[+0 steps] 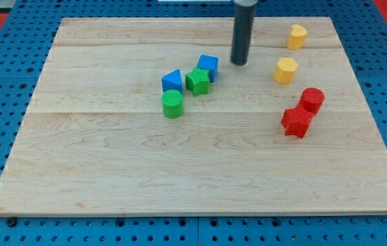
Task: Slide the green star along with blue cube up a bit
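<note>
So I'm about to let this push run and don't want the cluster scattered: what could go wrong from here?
My tip sits to the view's right of the blue cube, above the pair, so it must likely circle below first and could clip the cube on the way. The blue triangular block stands just left of the green star and may get dragged along. The green cylinder lies below and left of the star, near the approach path.
</note>
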`<action>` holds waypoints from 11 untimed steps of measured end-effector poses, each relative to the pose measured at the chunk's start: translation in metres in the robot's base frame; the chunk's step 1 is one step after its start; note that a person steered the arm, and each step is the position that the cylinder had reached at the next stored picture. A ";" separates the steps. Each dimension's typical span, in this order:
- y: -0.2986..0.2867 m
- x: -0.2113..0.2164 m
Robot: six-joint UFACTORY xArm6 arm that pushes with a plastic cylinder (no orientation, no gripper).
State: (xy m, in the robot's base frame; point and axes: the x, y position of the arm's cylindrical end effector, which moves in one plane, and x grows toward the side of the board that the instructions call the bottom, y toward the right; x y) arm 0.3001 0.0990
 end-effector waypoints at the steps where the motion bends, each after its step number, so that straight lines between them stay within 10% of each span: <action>1: -0.037 0.024; 11: -0.056 0.070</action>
State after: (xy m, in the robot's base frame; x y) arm 0.3706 0.0435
